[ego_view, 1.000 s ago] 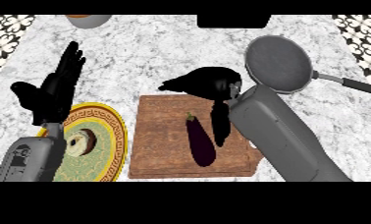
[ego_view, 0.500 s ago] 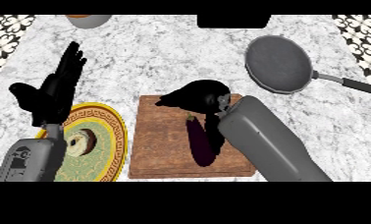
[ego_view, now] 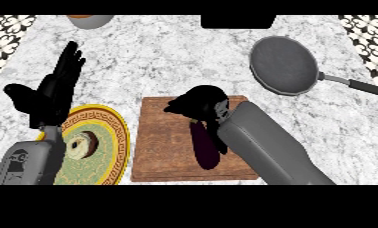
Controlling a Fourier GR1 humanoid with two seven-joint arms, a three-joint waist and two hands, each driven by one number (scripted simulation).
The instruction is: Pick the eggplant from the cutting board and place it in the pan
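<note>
Marble desk [ego_view: 170, 57]: your right robot hand [ego_view: 199, 103] curls down over the top end of the eggplant [ego_view: 205, 147] on the cutting board [ego_view: 164, 147]; left robot hand [ego_view: 55, 89] rests open, fingers up; pan [ego_view: 284, 65] well apart.
</note>
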